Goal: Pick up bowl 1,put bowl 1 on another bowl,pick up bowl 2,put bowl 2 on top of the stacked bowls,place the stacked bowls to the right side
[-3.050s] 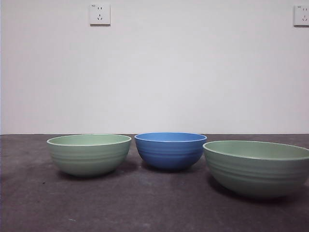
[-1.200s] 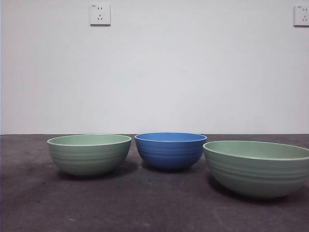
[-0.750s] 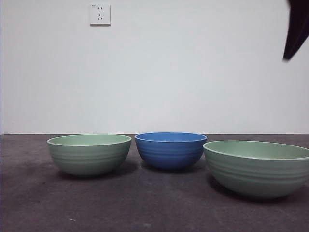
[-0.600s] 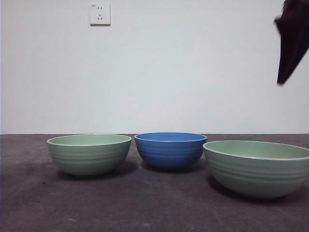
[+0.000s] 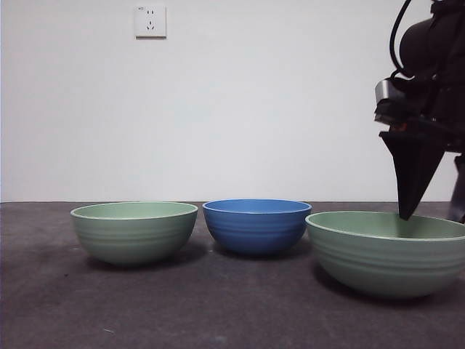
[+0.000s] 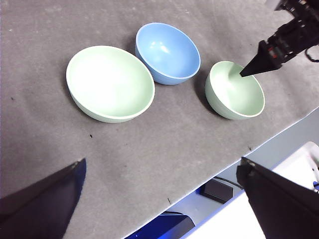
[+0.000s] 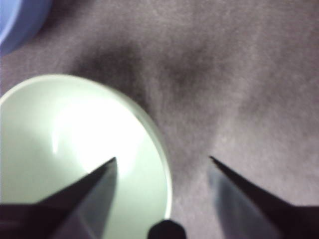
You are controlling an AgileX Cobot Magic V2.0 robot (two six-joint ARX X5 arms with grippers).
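Three bowls stand apart in a row on the dark table, none inside another. The blue bowl is in the middle, with a pale green bowl to its left. Another pale green bowl stands on the right. My right gripper hangs open just above this right bowl's far rim. One jaw is over the bowl's inside and the other over the table outside it. My left gripper waits high above the table, open and empty.
The blue bowl's edge lies close beside the right green bowl. The table's edge runs near that bowl, with floor clutter beyond it. A white wall with a socket stands behind the table.
The right arm has come down from the top right corner to just above the right green bowl's rim. The three bowls have not moved.
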